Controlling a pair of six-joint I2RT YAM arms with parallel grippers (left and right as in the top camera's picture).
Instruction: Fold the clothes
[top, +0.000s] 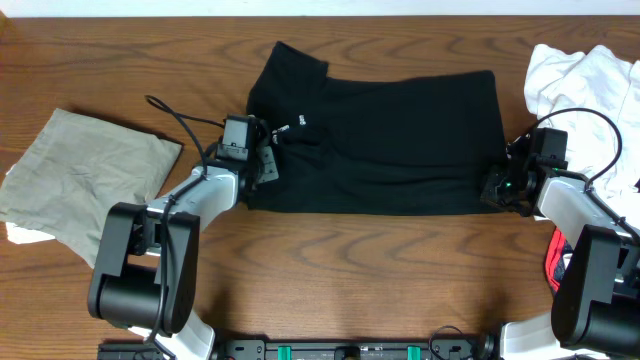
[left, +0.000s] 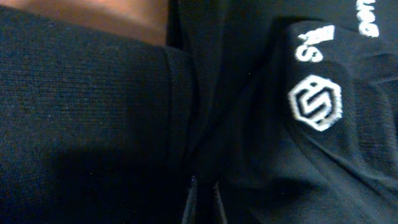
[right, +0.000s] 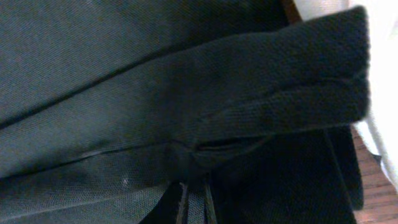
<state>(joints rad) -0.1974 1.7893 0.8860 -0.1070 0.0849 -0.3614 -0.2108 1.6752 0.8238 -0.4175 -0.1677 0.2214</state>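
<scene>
Black shirt (left: 93, 124) knit fills both wrist views; the garment lies spread on the table (top: 350, 270), left gripper (left: 203, 200) pinching its logo-side edge, right gripper (right: 194, 202) seemingly nipped on the opposite hem, jaws nearly together. Risk: a thin pinch slips on lifting, or uneven pull skews the fold; white garment (top: 590, 70) beside the right hem may snag.

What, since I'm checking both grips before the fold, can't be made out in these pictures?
Right gripper, right wrist view: dark fingertips merge with the black shirt; grip unclear.
Red item, overhead: mostly hidden by the right arm.
White cloth, overhead: mostly covered by the khaki garment.
Shirt lettering, left wrist view: cropped at the top edge.
</scene>
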